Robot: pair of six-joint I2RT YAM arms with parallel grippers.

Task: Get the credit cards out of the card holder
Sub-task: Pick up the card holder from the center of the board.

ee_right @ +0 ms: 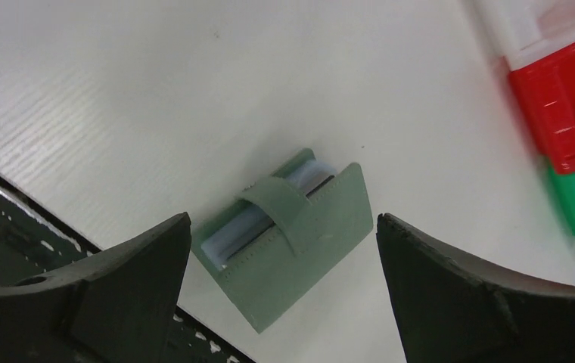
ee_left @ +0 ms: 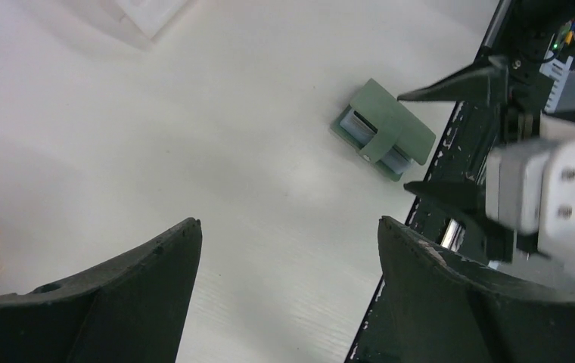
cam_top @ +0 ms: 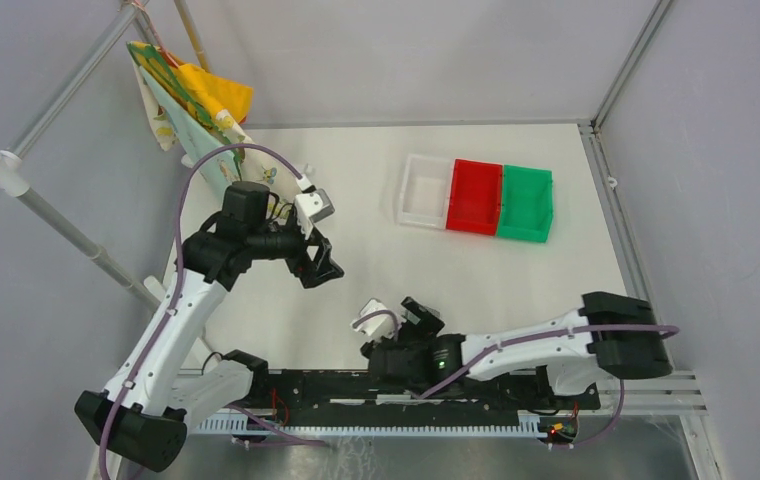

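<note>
The grey-green card holder lies closed on the white table near its front edge, with a strap across it. It also shows in the left wrist view. Pale edges of the credit cards show at its open end; their colours cannot be told. My right gripper is open and hovers over the holder, one finger on each side, not touching it. In the top view the right gripper hides the holder. My left gripper is open and empty, raised over bare table to the left.
A white bin, a red bin and a green bin stand in a row at the back right. A colourful cloth hangs at the back left. A black rail runs along the near edge.
</note>
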